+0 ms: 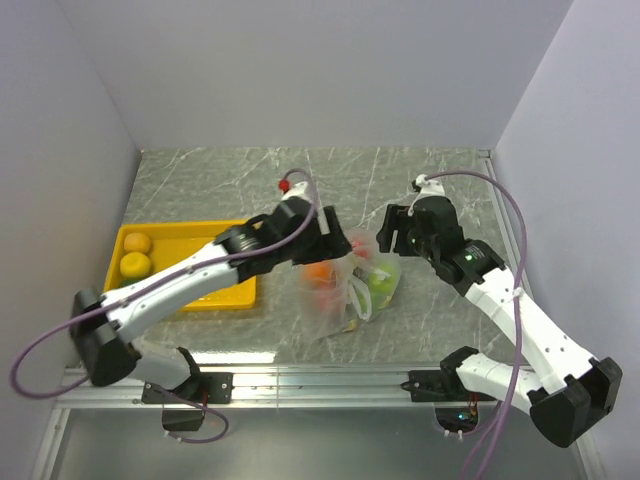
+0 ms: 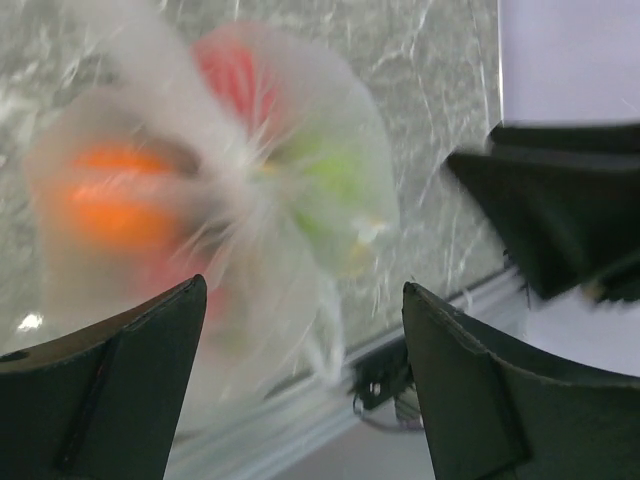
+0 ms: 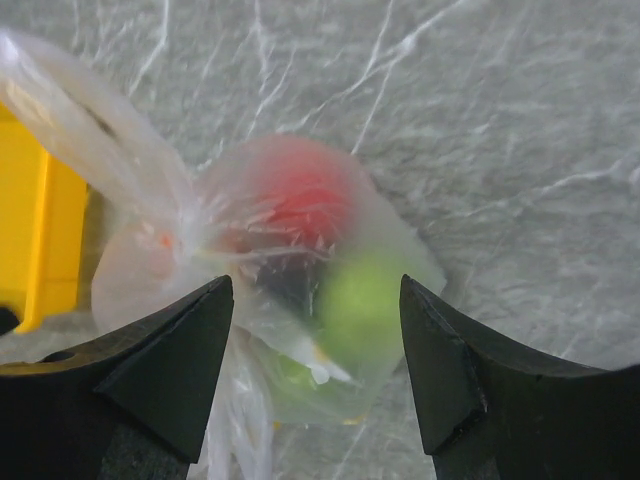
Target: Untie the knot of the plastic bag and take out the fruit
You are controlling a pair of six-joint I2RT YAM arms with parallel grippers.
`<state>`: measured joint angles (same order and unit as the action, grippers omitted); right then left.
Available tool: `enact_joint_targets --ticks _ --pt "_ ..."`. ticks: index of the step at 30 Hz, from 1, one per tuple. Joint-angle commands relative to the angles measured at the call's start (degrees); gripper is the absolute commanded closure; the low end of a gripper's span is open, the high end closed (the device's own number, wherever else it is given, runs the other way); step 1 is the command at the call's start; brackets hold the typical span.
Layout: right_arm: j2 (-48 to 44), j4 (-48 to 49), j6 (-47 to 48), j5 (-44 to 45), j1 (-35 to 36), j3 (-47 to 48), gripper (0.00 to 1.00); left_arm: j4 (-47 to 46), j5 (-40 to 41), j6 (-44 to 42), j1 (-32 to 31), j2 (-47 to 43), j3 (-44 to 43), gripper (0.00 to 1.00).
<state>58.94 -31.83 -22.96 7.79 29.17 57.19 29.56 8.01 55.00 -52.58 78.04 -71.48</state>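
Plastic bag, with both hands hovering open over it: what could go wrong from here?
The left hand and right hand stand close together over the plastic bag and might collide as they close in. Either could pinch the fruit through the thin film, or tear the bag rather than open it.

I see plain pale walls (image 1: 330,70) on 3 sides, a grey marble-veined tabletop (image 1: 440,170) w/ an aluminium rail (image 1: 320,380) along its near edge, even light throughout.
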Motion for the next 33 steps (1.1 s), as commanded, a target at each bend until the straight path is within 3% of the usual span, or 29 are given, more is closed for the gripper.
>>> enact_joint_targets --ticks 1,9,14,15,17,18,19,22,23,25,28,33 --pt "1.0 3.4 2.0 -7.3 -0.2 -1.8 0.26 3.5 7.3 -1.6 -2.3 7.0 -6.3 0.16" --pt "3.9 9.2 -2.3 -13.0 -0.3 -6.8 0.27 6.6 11.0 -0.2 -5.5 13.2 -6.0 0.27" --pt "6.2 12.1 -3.7 -14.6 0.1 -9.2 0.28 4.2 11.4 0.1 -5.6 10.8 0.4 0.6" --pt "6.5 12.3 -3.8 -14.6 0.2 -9.7 0.29 3.7 11.2 0.1 -5.6 10.3 1.2 0.74" --pt "7.6 12.7 -3.7 -14.6 1.0 -10.0 0.29 2.0 10.4 0.3 -5.7 9.7 3.5 0.88" --pt "8.0 12.5 -3.7 -14.4 1.5 -10.1 0.3 1.5 10.2 0.3 -5.7 9.2 4.3 0.99" --pt "8.6 12.4 -3.6 -13.3 2.1 -10.1 0.34 0.4 9.7 0.4 -5.7 8.9 5.7 1.0" --pt "9.2 11.4 -3.7 -11.3 2.5 -10.3 0.63 -0.8 10.1 0.6 -5.7 7.6 8.8 1.0" --pt "9.3 10.7 -3.7 -9.0 2.5 -10.3 0.85 -1.4 10.8 0.7 -5.7 7.0 9.6 1.0" --pt "8.7 10.0 -3.4 -7.9 2.4 -10.5 1.0 -1.9 11.4 1.2 -5.7 5.2 12.2 0.99" --pt "7.4 8.1 -3.8 -2.4 1.6 -10.9 1.0 -2.1 12.6 2.0 -5.7 2.3 15.7 0.99" --pt "5.3 3.4 -9.0 3.9 -5.5 -12.7 1.0 0.0 16.7 4.3 -5.6 -4.6 21.0 0.99"
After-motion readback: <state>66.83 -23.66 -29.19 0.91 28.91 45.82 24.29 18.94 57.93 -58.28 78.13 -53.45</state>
